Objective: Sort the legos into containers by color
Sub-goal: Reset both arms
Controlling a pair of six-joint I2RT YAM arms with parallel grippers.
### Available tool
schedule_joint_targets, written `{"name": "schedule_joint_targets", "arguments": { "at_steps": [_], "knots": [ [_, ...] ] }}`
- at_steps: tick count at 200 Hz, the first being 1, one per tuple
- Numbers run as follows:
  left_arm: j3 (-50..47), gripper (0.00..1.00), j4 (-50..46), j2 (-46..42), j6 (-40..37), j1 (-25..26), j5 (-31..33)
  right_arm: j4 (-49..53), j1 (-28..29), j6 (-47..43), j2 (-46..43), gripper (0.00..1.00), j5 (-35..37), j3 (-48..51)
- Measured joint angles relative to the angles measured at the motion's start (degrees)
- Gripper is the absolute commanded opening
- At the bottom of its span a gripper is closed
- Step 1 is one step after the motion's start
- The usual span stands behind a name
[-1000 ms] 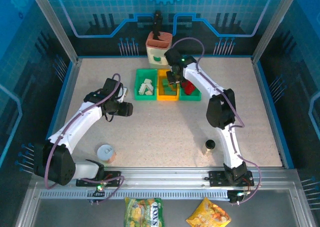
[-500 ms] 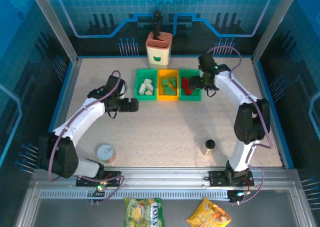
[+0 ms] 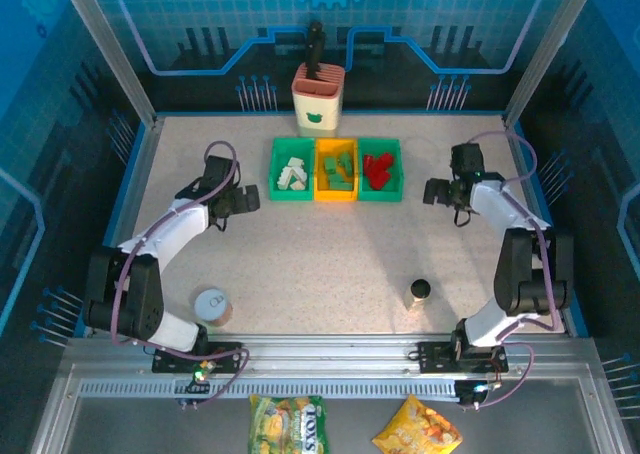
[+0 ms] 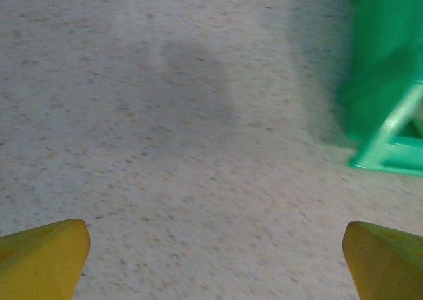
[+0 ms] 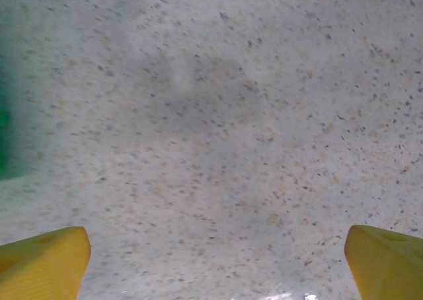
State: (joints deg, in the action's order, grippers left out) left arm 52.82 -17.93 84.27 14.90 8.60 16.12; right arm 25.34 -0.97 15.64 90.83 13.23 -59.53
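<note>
Three colors of brick lie apart at the far side of the desk (image 3: pixel 330 254). The green legos (image 3: pixel 340 171) are in the yellow-orange bin (image 3: pixel 336 197). The white legos (image 3: pixel 293 174) are in a green bin (image 3: pixel 274 169) touching its left side. The red legos (image 3: pixel 377 168) are in a second green bin (image 3: pixel 397 184) touching its right side.

The left end effector (image 3: pixel 245 199) hangs over bare desk, well to the left of the yellow-orange bin and slightly nearer the arm bases. Its fingers (image 4: pixel 43 254) are spread wide and hold nothing. The right end effector (image 3: pixel 432 192) hangs about as far to the right of that bin, its fingers (image 5: pixel 46 254) likewise spread and empty. A green blur at the left edge of the right wrist view is probably the second green bin's wall.
</note>
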Motion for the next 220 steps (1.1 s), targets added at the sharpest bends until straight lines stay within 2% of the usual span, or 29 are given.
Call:
{"name": "schedule_joint_targets", "arguments": {
  "at_steps": [37,83,102,136,149,174,220],
  "knots": [
    [-7.48,0.99,14.69,-0.09,-6.25,-0.9,4.66,-18.4,-0.59,-5.7,-4.74,1.0,-0.66,14.16],
    [-17.59,0.99,37.31,2.03,-13.88,-1.14,5.05,-43.43,-0.55,-8.28,-6.34,1.0,-4.79,28.39],
    [-21.05,0.99,45.09,3.34,-15.04,-2.1,3.76,-52.15,0.04,-9.29,-6.51,1.0,-6.25,32.13],
    [-28.72,0.99,58.36,3.48,-14.93,-6.38,-2.56,-66.47,3.85,-12.72,-4.76,1.0,-6.49,36.22],
    [-31.19,0.99,62.9,3.89,-14.91,-7.37,-4.66,-68.78,5.03,-13.68,-3.65,1.0,-6.38,36.79],
    [-31.71,0.99,65.33,4.11,-14.99,-7.58,-8.52,-71.19,5.51,-14.67,-3.08,1.0,-6.08,36.96],
    [-31.54,0.99,67.78,4.13,-15.04,-7.58,-10.73,-73.02,5.42,-14.88,-3.08,1.0,-6.23,36.94]
  ]
}}
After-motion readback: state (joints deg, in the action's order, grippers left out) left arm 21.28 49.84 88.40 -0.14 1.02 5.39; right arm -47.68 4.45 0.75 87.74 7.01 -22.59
